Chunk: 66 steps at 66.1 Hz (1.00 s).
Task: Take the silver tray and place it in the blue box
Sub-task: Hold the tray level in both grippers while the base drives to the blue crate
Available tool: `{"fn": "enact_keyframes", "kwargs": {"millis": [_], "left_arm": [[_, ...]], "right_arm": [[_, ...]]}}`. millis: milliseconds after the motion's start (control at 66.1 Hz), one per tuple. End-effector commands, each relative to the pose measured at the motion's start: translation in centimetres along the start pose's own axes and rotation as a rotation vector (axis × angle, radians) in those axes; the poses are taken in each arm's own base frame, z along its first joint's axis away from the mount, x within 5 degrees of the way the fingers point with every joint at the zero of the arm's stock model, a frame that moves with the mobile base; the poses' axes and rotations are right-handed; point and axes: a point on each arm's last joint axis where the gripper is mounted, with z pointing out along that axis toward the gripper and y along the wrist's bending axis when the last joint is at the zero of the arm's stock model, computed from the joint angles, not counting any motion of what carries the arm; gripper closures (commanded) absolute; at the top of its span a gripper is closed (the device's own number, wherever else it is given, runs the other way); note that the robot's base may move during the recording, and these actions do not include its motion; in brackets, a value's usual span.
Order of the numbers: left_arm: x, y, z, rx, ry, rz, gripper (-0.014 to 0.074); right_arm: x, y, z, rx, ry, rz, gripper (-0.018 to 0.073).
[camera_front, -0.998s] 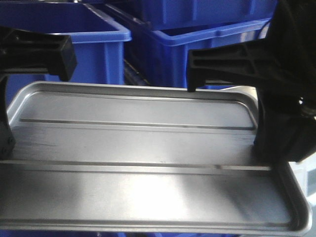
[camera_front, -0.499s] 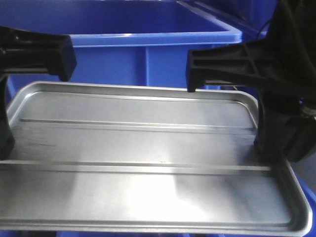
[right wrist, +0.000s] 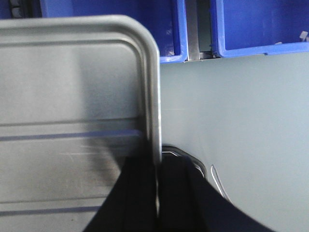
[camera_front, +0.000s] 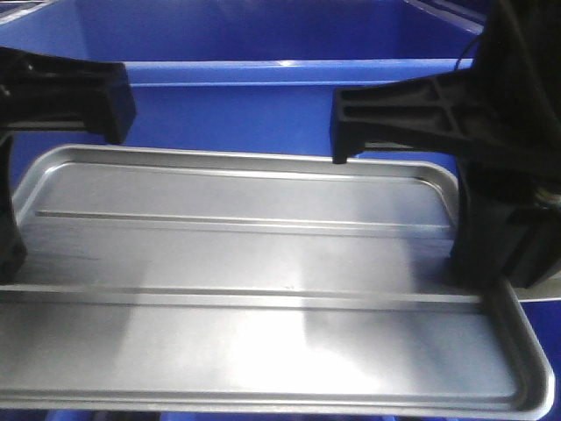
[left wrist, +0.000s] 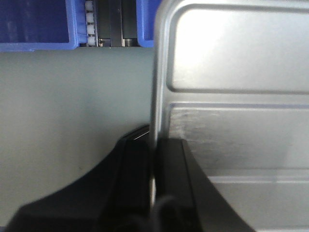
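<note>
Silver tray (camera_front: 263, 289) looks to be up in the air and level, carried between both arms. The left fingers (left wrist: 170, 164) are clamped on its left rim and the right fingers (right wrist: 137, 186) on its right rim, metal pinched on each side. Grey floor (left wrist: 72, 121) shows beside it, and its far end reaches toward the rack, where the blue box (camera_front: 289, 105) stands wide, right ahead. So the grab looks done; clearing that rim, lowering and letting go are left.

No text, label, brand, number or sign can be read in any view.
</note>
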Motion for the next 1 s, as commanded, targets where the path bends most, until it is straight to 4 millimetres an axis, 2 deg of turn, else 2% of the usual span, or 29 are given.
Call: {"fn": "enact_keyframes", "kwargs": {"millis": [0,983], "left_arm": [[-0.52,-0.49,-1.39,0.088,-0.051,-0.013,0.0604],[-0.53,-0.49,-1.39,0.087,-0.052,-0.012,0.0604]], "right_arm": [[-0.79,0.48,-1.30,-0.085,-0.061,-0.001,0.0498],[-0.79,0.48,-1.30,-0.085,-0.061,-0.001,0.0498]]}}
